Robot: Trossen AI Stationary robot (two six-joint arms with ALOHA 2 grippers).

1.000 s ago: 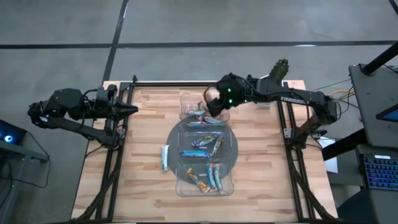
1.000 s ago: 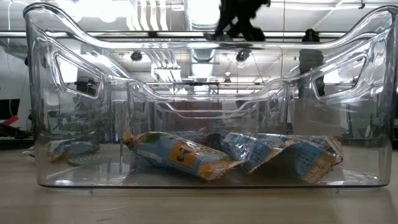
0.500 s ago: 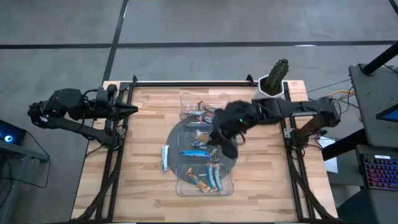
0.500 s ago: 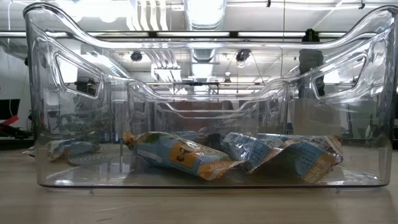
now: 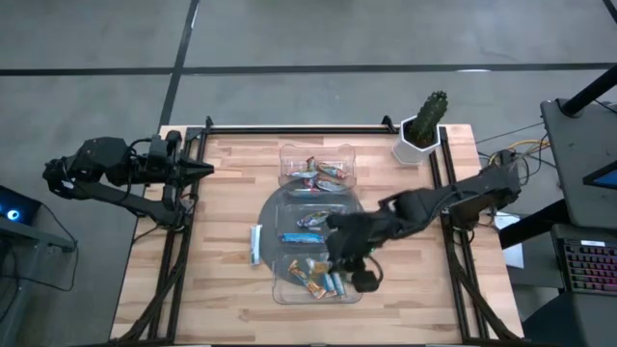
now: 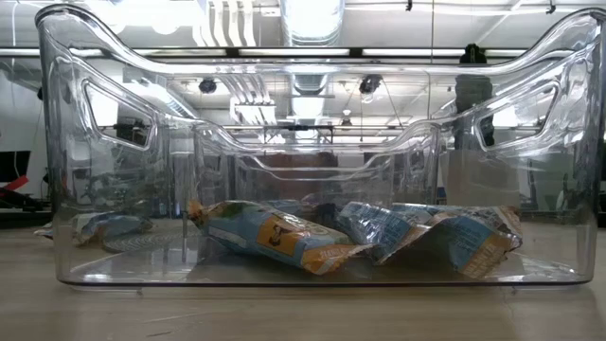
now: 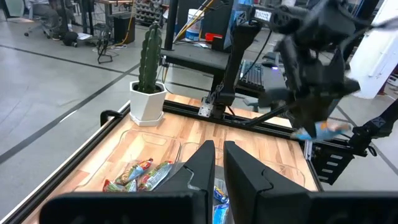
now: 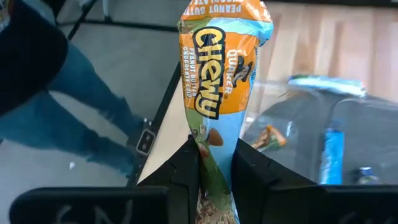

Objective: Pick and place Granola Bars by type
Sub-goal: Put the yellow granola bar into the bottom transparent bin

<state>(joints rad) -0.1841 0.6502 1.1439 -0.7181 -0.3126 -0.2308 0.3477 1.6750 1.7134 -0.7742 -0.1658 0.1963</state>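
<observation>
The right gripper (image 8: 214, 163) is pinching a light blue and orange Chewy bar (image 8: 219, 81) by its lower end, its two dark fingers pressing into the crinkled foil, and is hanging over the near compartment of the clear plastic tray (image 5: 359, 224). More slim, glossy granola bars (image 5: 322, 277) are lying in that compartment, others in the round middle and the far pocket. The left gripper (image 7: 214, 163) is waiting at the table's left edge, fingers nearly closed and empty.
</observation>
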